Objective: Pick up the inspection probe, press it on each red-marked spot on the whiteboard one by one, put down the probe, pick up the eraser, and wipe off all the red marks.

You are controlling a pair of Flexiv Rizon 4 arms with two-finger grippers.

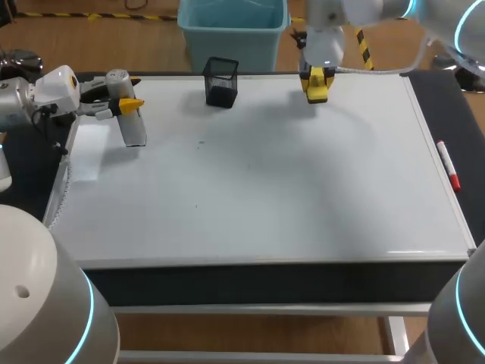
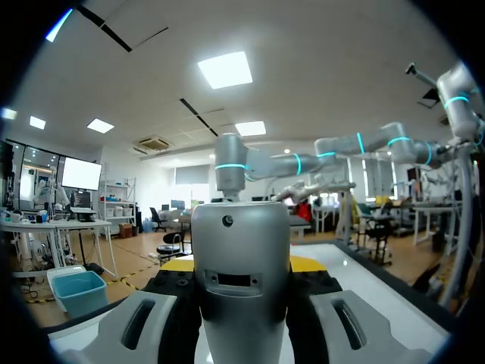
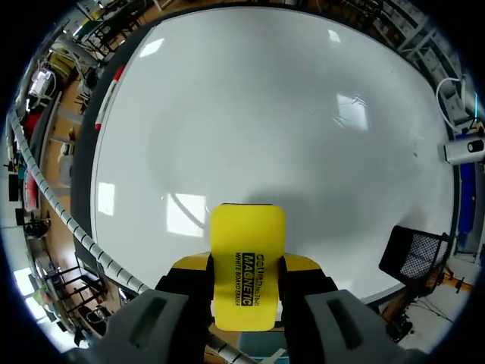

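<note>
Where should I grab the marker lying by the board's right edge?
Take the marker mid-barrel from straight above, fingers closing across its width: it lies flat and slender along the whiteboard edge. The right gripper must first put down the eraser it holds.

One probe [image 1: 130,121], one eraser [image 1: 316,85], one mesh cup [image 1: 221,82], one marker [image 1: 447,164]

Bright overhead light, glare on whiteboard [image 3: 265,114], soft shadows
</note>
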